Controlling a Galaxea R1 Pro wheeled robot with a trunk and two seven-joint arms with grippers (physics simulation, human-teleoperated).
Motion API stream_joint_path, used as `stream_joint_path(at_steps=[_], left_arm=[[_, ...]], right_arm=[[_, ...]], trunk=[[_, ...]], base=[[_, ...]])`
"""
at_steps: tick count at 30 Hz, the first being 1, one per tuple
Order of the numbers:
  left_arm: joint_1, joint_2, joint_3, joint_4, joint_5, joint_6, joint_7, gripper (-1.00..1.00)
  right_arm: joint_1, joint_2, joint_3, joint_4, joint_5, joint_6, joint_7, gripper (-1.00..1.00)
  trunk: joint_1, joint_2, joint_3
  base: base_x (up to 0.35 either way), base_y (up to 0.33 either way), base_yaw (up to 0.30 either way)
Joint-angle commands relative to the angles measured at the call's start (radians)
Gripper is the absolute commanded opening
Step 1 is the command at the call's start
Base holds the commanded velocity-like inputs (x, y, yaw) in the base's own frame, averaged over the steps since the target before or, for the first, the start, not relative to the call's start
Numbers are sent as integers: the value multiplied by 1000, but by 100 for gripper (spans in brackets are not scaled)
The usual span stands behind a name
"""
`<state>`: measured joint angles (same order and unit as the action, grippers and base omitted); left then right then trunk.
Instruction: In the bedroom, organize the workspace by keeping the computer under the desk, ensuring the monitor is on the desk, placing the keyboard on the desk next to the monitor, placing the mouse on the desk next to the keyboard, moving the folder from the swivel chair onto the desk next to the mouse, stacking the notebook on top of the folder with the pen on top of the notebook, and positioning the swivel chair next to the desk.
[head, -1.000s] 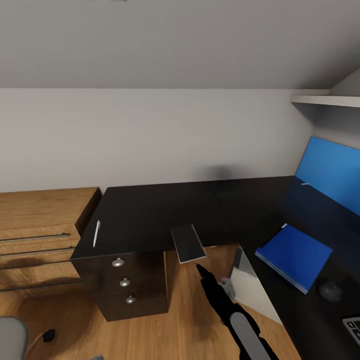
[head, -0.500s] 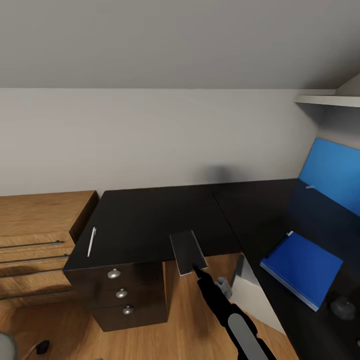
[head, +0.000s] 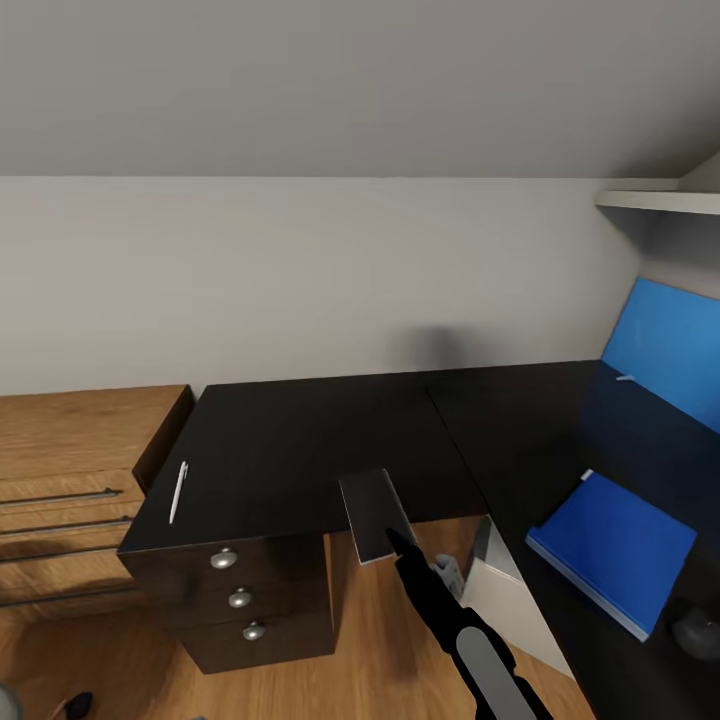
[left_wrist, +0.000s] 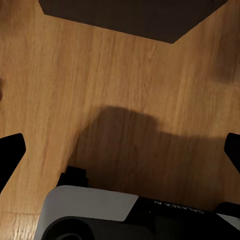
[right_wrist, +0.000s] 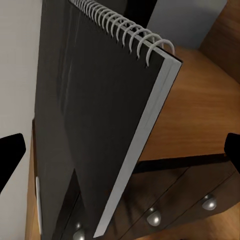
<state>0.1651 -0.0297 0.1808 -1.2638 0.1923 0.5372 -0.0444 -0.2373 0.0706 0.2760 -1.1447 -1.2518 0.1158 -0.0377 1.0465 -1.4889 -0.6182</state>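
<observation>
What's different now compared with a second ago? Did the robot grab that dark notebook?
Mostly the camera moved forward, so the blue folder and mouse slid toward the picture's right edge. The right gripper reached up to the notebook's near edge, where a second ago it was just short of it; the notebook now hangs past the desk edge. It is not gripped; the gripper is open. The pen stayed on the desk.

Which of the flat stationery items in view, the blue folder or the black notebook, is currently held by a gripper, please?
Neither; the right gripper is open at the black spiral notebook over the desk edge. The blue folder lies flat on the desk, untouched.
</observation>
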Motion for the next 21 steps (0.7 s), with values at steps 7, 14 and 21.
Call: stream_joint_path(at_steps=[7, 14, 21], left_arm=[[1, -1, 6, -2, 4, 6, -5, 100], [0, -1, 9, -2, 5, 5, -6, 100], [0, -1, 9, -2, 6, 6, -6, 100]], right_arm=[[0, 1, 0, 6, -7, 2, -5, 100], [0, 1, 0, 11, -6, 1, -4, 100], [0, 1, 0, 11, -6, 1, -4, 100]], trunk=[[0, 0, -1], [0, 0, -1], [0, 0, -1]], base=[[111, 13, 0], [89, 21, 0], [56, 13, 0]])
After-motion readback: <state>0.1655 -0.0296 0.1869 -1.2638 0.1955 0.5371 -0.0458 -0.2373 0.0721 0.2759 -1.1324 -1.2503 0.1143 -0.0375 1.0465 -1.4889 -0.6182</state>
